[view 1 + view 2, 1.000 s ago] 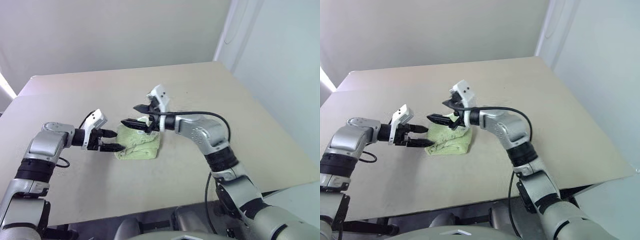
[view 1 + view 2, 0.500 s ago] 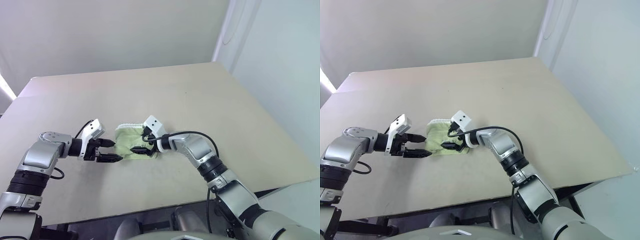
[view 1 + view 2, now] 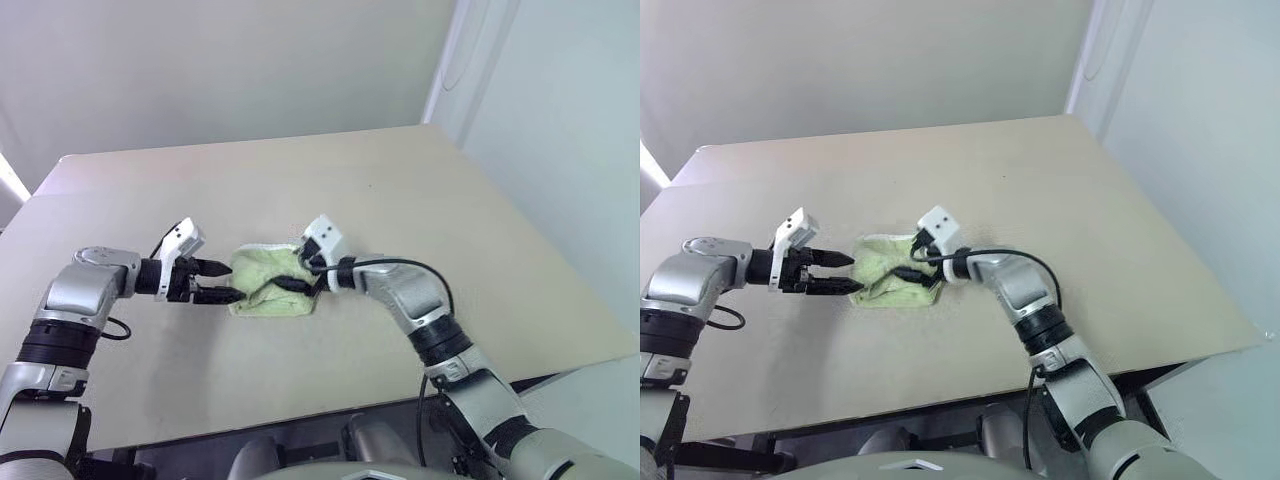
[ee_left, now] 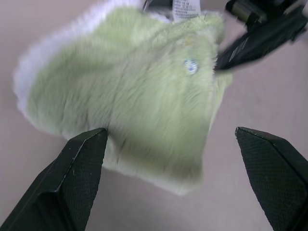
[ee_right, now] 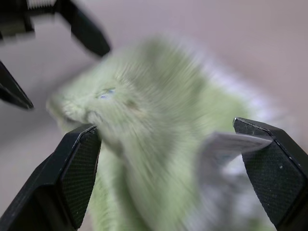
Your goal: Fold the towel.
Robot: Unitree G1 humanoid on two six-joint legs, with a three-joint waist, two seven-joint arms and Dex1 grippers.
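The towel [image 3: 268,284] is a small folded lime-green bundle with a whitish hem, lying on the tan table [image 3: 400,190]. My left gripper [image 3: 232,282] is open at the towel's left edge, its fingertips just reaching the cloth. In the left wrist view the towel [image 4: 130,96] lies ahead between the spread fingers [image 4: 77,178]. My right gripper [image 3: 292,272] is open too, low over the towel's right part, pointing towards the left gripper. The right wrist view has the cloth [image 5: 154,130] and its white tag [image 5: 231,144] between the black fingers [image 5: 72,173]. Neither gripper holds anything.
The table's front edge [image 3: 330,405] runs close below both arms, and its right edge [image 3: 560,260] falls off beside a pale wall. A black cable [image 3: 400,264] loops along my right forearm.
My right gripper has come down from above the towel to lie low on its right part. The left gripper has stayed at the towel's left edge. Both stayed open.
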